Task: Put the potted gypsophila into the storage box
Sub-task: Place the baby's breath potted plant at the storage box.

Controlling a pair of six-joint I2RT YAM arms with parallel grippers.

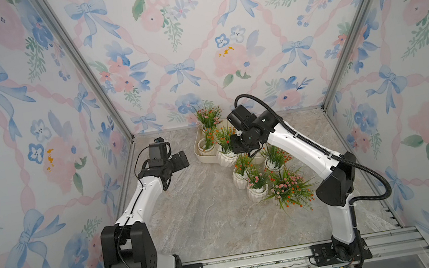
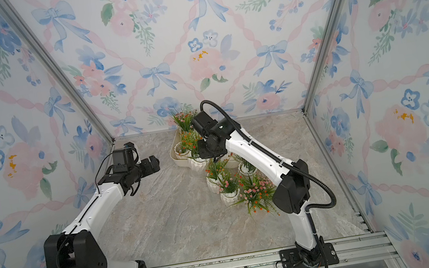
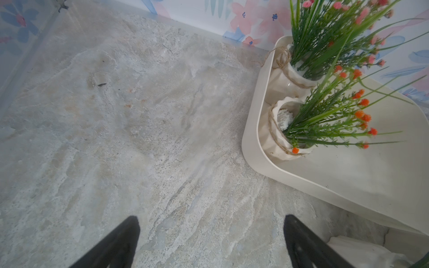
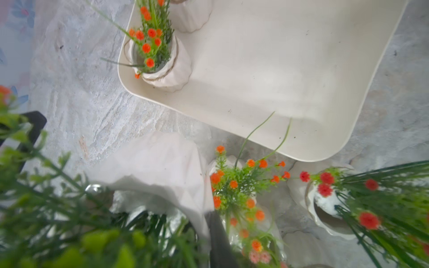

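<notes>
2 bent arms (image 1: 141, 195): left fingers (image 1: 180, 159) wide, right fingers (image 4: 218, 234) pinching a potted gypsophila (image 4: 157, 162).

R claw (image 4: 210, 217) mostly hidden by blurred potted gypsophila (image 4: 153, 167); storage box (image 1: 201, 154) pt-hidden behind R arm (image 1: 296, 142).

storage box (image 3: 348, 176): far centre | two pots (image 3: 276, 137) inside | other pots (image 1: 257, 192) before it, on table (image 1: 205, 214)

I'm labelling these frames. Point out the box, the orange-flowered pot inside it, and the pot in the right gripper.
Box (image 3: 348, 176): left wrist view, its bare floor.
Orange-flowered pot (image 3: 269, 143): left wrist view, its white side wall.
Held pot (image 4: 151, 162): right wrist view, its ribbed outer wall.
</notes>
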